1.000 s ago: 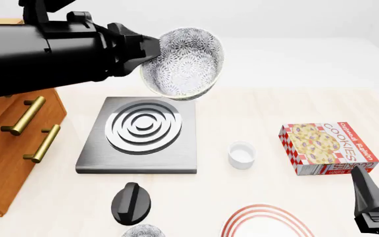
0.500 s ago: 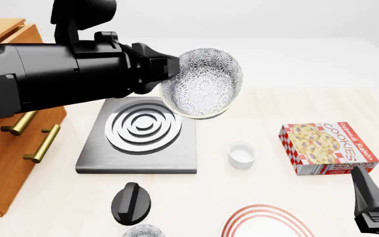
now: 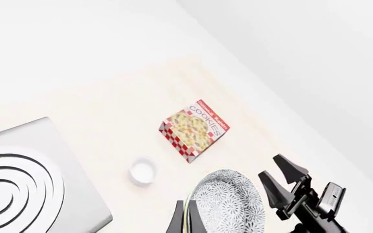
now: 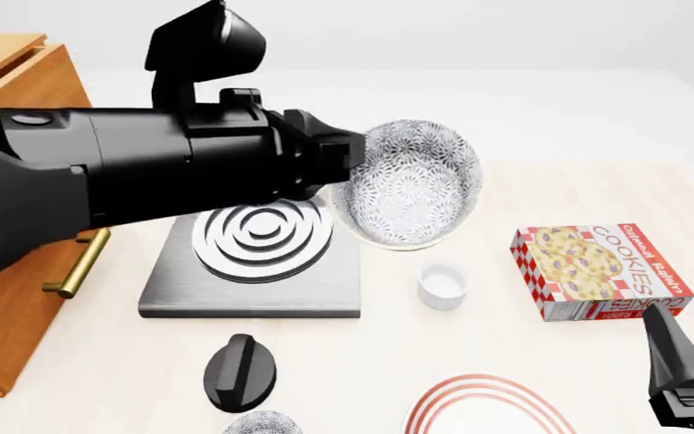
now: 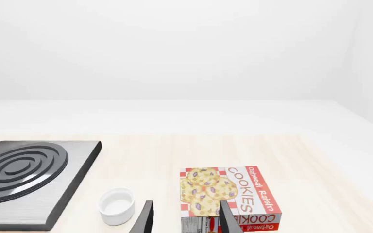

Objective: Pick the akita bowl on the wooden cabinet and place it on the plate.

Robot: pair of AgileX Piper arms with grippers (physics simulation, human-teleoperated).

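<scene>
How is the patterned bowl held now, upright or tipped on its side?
Tipped. In the front view the akita bowl shows its patterned inside to the camera, lifted above the table, with the left gripper shut on its rim.

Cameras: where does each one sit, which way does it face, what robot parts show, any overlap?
Front view: above and behind the arms, facing forward and down; shows the left arm carrying the akita bowl, the plate and the right gripper.
Left wrist view: behind the left gripper, looking down at the table; the right gripper crosses it.
Right wrist view: low, facing forward between its fingertips.
Shared: all show the cookie box, white cup and stove slab.
</scene>
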